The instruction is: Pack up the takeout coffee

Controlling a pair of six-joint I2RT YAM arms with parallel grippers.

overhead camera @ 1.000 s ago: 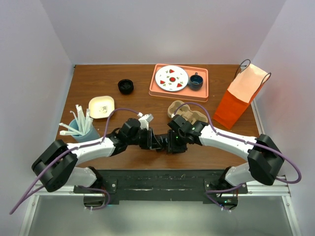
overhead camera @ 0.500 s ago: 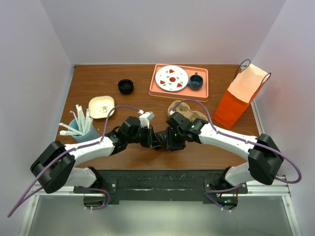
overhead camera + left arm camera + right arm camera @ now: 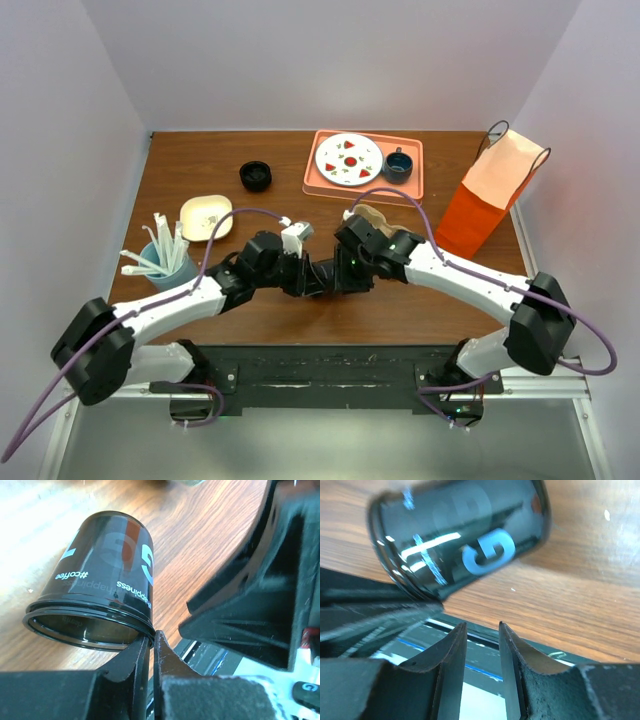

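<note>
The takeout coffee (image 3: 105,570) is a glossy black cup printed with "#coffee"; it tilts above the wooden table with its open mouth toward the left wrist camera, and no lid shows on it. My left gripper (image 3: 152,640) is shut on the cup's rim, one finger inside the mouth and one outside. In the right wrist view the cup (image 3: 465,540) hangs just beyond my right gripper (image 3: 482,627), which is open with nothing between its fingers. Seen from above, the left gripper (image 3: 318,277) and right gripper (image 3: 346,274) meet mid-table and hide most of the cup.
A black disc (image 3: 256,176) lies at the back left. An orange tray (image 3: 412,187) holds a plate (image 3: 349,159) and a blue mug (image 3: 398,165). An orange paper bag (image 3: 495,195) stands at the right. A cardboard carrier (image 3: 372,218), cream dish (image 3: 206,217) and stirrer cup (image 3: 165,258) sit nearby.
The left jaws have closed down onto the cup's rim. Both grippers have shifted a little away from the arm bases, toward the table's middle.
</note>
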